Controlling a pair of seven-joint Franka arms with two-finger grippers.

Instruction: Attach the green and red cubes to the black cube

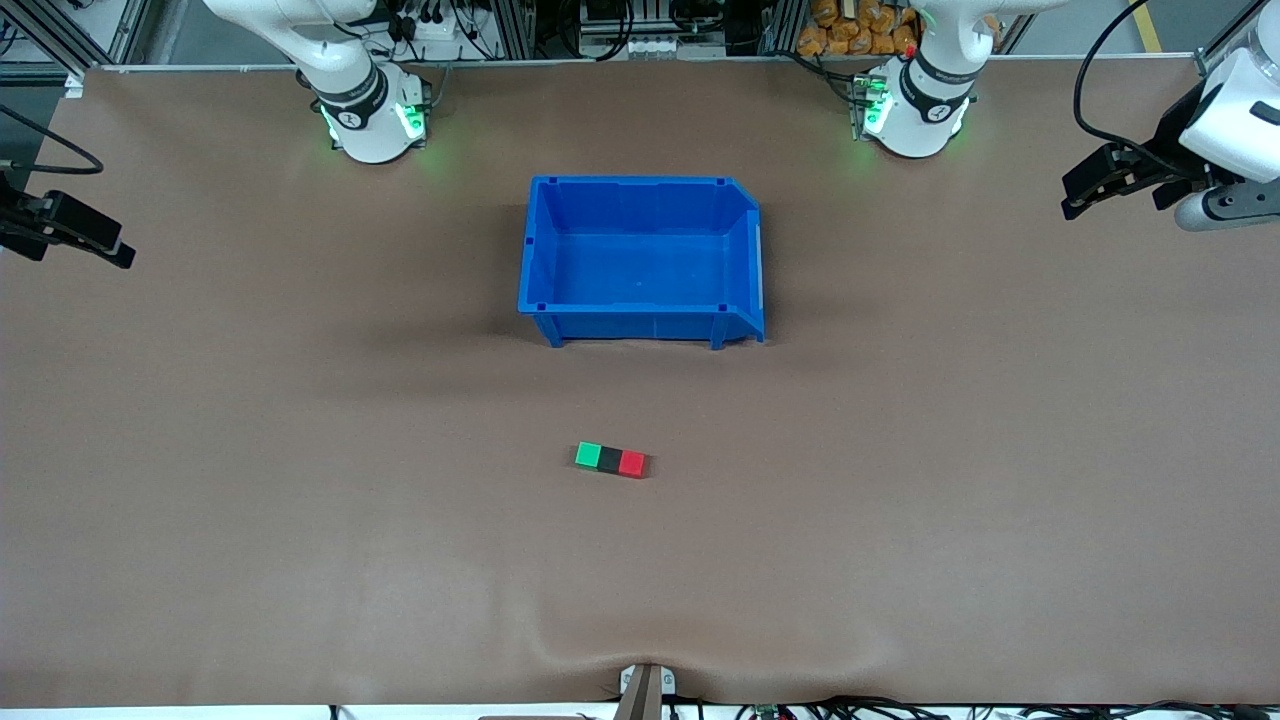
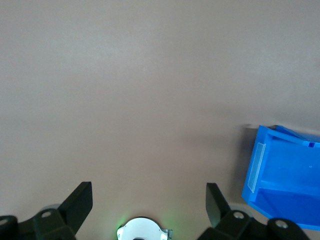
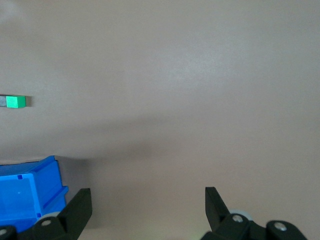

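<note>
The brown surface (image 1: 300, 520) spreads wide under both my arms, which wait drawn back to its two ends. The biggest thing on it is the blue bin (image 1: 640, 195), sitting between my two bases with nothing inside it that I can see; one corner of it shows in my left wrist view (image 2: 260, 165) and another in my right wrist view (image 3: 45, 172). My left end effector (image 1: 1085, 195) hangs in the air over the surface's edge at the left arm's end, and my left wrist view shows its two black fingers (image 2: 80, 200) spread wide with bare surface and the white base of an arm between them. My right end effector (image 1: 95, 245) hangs over the edge at the right arm's end, likewise spread wide and holding nothing, its fingers (image 3: 80, 205) set well apart in my right wrist view. Nearer to the front camera than the bin, the three small cubes lie in one short row, touching side to side: the green cube (image 1: 588, 456) toward the right arm's end, the black cube (image 1: 610, 459) in the middle, and the red cube (image 1: 632, 463) toward the left arm's end. My right wrist view catches the green cube (image 3: 17, 102) at the row's tip.
</note>
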